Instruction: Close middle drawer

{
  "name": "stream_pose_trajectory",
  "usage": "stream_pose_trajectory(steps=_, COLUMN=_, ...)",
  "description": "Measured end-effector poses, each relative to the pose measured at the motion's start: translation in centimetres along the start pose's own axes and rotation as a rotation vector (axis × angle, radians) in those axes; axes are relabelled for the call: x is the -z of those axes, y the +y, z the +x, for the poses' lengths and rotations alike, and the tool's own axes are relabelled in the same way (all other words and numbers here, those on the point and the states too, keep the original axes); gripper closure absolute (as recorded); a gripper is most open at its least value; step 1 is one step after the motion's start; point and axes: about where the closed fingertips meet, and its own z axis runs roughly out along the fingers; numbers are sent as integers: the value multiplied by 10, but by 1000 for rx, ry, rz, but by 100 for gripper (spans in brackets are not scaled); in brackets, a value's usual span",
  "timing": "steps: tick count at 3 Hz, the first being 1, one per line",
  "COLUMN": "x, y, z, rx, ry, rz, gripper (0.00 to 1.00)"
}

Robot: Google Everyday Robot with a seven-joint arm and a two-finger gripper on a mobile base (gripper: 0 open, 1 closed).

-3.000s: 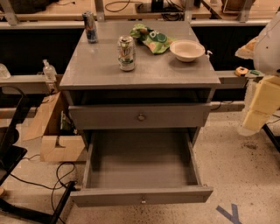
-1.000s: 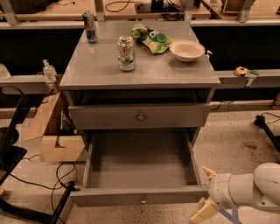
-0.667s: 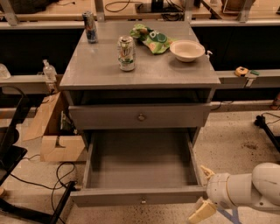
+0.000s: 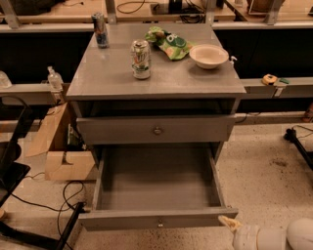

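Camera view: middle drawer pulled out, hand just beside its front corner; grip cannot be told.

High front camera looks down on cabinet, claw lower right.

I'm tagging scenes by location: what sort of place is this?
Probably a lab or workshop: long benches, trailing cables, a cardboard box on the speckled floor. The gripper sits low right, by the open middle drawer.
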Motion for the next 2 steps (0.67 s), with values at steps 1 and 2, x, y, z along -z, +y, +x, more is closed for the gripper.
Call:
stream_pose_trajectory(steps=1, x=-25, y=24, z=36, rx=-31, ry=-29, rz=-24, gripper=41)
stream_pose_trajectory(steps=2, x=-75, y=23, z=68, rx=-41, ry=-60, rz=-62, gripper=64)
